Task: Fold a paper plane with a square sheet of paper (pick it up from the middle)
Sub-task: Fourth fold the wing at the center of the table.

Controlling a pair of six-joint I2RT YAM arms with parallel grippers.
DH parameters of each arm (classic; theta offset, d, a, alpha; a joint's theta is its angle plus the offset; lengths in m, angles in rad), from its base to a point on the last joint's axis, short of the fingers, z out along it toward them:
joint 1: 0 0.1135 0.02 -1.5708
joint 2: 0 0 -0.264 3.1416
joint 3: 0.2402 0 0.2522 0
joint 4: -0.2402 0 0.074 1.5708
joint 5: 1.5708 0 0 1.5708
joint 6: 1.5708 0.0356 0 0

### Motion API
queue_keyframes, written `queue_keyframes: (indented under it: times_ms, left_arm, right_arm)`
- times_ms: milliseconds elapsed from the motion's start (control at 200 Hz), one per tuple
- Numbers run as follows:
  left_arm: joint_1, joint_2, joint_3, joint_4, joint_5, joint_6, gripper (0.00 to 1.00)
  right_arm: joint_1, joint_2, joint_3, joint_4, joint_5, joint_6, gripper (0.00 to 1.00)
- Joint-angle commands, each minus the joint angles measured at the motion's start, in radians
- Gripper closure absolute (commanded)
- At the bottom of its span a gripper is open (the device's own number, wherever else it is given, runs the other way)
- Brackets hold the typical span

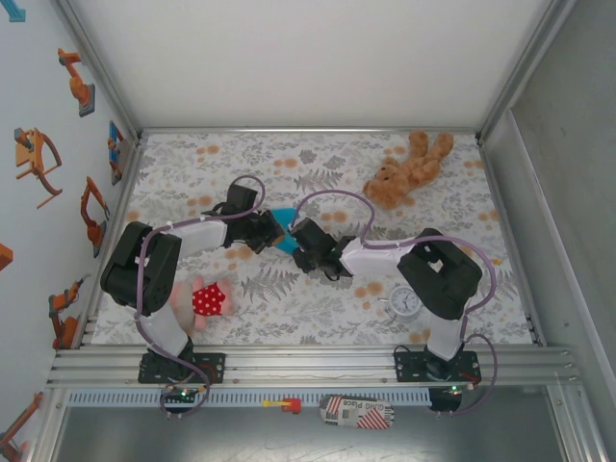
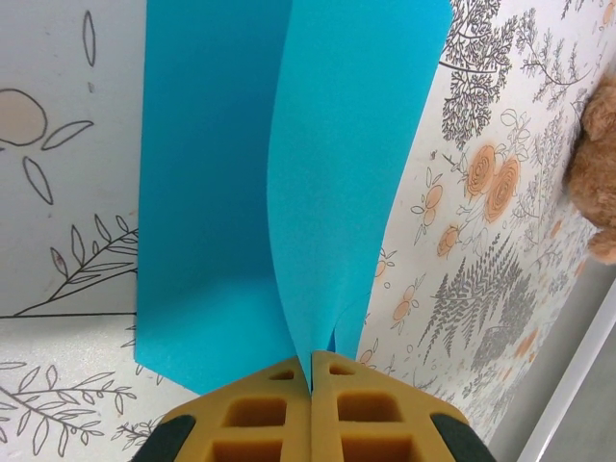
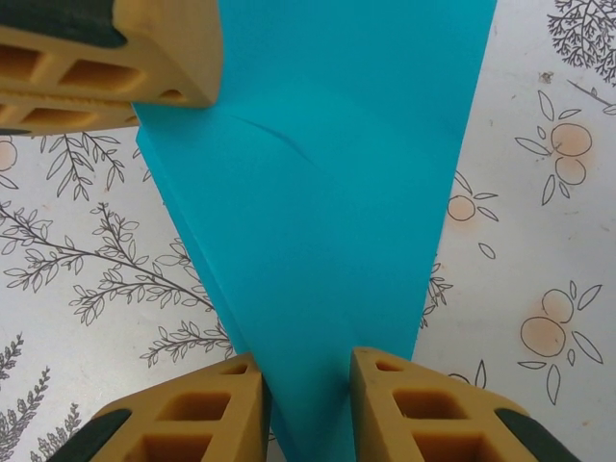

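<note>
Currently, mid-fold: square sheet of paper (image 2: 241, 192) at the table's (image 1: 318, 313) centre, my left end effector (image 2: 310, 383) clamped shut on it, my right end effector (image 3: 306, 387) part-open astride its tapered end; next, I judge, right closes to crease.

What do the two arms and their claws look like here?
The left arm and right arm have white links, black joints and looping lilac cables. The left claw and right claw have tan fingers with rectangular cut-outs and dark backs.
</note>
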Motion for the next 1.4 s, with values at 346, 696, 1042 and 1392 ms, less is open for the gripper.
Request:
queue_keyframes:
  times_ms: [346,696,1042,1392]
  left_arm:
    - [0.022,-0.023,0.038,-0.07,-0.005,0.02,0.77]
    - [0.113,-0.122,0.034,-0.124,-0.06,0.088,0.54]
    - [0.128,-0.226,-0.115,-0.008,-0.067,0.056,0.5]
    - [0.102,-0.289,-0.276,0.203,-0.037,0.019,0.48]
  right_arm:
    - [0.01,0.021,0.006,0.023,0.011,-0.008,0.84]
    - [0.007,0.014,-0.027,0.075,-0.07,0.037,0.89]
    - [-0.017,0.007,-0.056,0.133,-0.182,0.117,0.9]
    - [-0.089,0.024,-0.092,0.229,-0.387,0.241,0.91]
